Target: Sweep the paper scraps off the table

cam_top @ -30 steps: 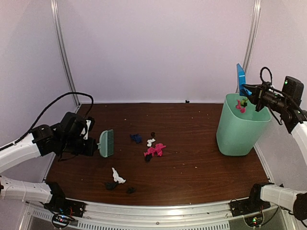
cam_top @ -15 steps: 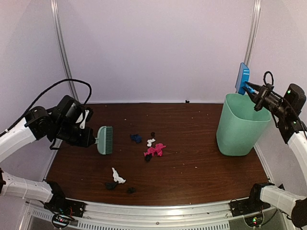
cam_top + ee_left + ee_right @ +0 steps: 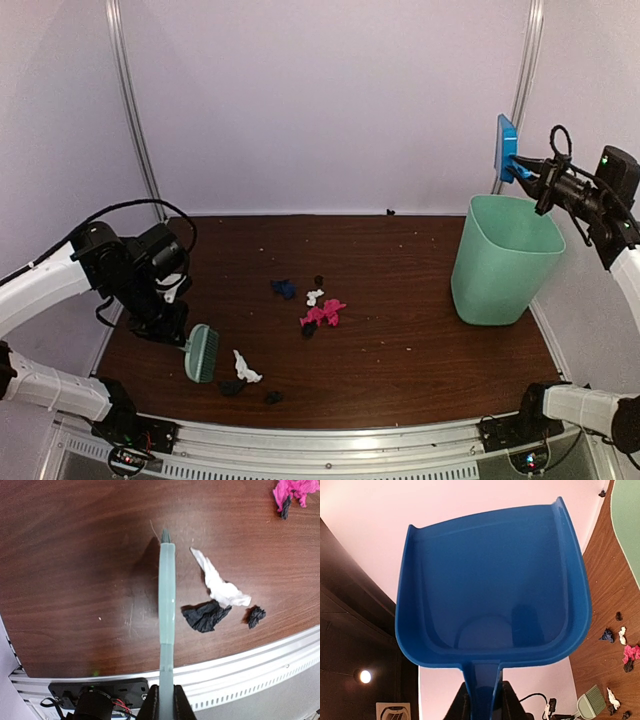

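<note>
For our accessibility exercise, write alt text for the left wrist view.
The left gripper holds a mint-green plastic hand brush edge-on over the dark wood-grain table. Right of it lie a white crumpled paper scrap, two black ones and, top right, a pink one.

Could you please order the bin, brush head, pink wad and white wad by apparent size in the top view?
1. Bin.
2. Brush head.
3. Pink wad.
4. White wad.
</note>
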`<control>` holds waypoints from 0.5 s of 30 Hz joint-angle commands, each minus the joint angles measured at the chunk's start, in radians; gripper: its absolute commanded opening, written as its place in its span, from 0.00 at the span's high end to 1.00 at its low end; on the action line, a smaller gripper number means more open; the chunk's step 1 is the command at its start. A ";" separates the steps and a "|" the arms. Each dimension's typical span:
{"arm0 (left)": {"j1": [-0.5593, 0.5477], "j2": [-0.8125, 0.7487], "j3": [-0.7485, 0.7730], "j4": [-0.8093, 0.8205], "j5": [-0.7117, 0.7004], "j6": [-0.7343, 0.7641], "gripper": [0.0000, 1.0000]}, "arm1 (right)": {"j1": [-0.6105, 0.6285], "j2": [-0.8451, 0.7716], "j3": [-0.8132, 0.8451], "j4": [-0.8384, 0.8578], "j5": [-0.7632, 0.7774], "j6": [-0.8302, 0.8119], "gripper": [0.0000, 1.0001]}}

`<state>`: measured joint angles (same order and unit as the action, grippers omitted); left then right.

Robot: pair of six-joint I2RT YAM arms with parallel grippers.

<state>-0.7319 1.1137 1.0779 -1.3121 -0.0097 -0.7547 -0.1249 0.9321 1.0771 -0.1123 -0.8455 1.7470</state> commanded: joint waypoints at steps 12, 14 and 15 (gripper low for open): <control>0.005 -0.070 -0.061 -0.044 0.311 -0.182 1.00 | 0.163 0.050 0.182 -0.357 0.068 -0.342 1.00; 0.006 -0.077 -0.086 -0.045 0.303 -0.193 1.00 | 0.178 0.044 0.173 -0.357 0.077 -0.341 1.00; 0.005 -0.072 -0.089 -0.042 0.295 -0.196 1.00 | 0.185 0.044 0.169 -0.356 0.081 -0.342 1.00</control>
<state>-0.7319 1.0527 1.0245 -1.3411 0.2531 -0.8967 0.0299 0.9985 1.2522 -0.4541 -0.8078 1.4387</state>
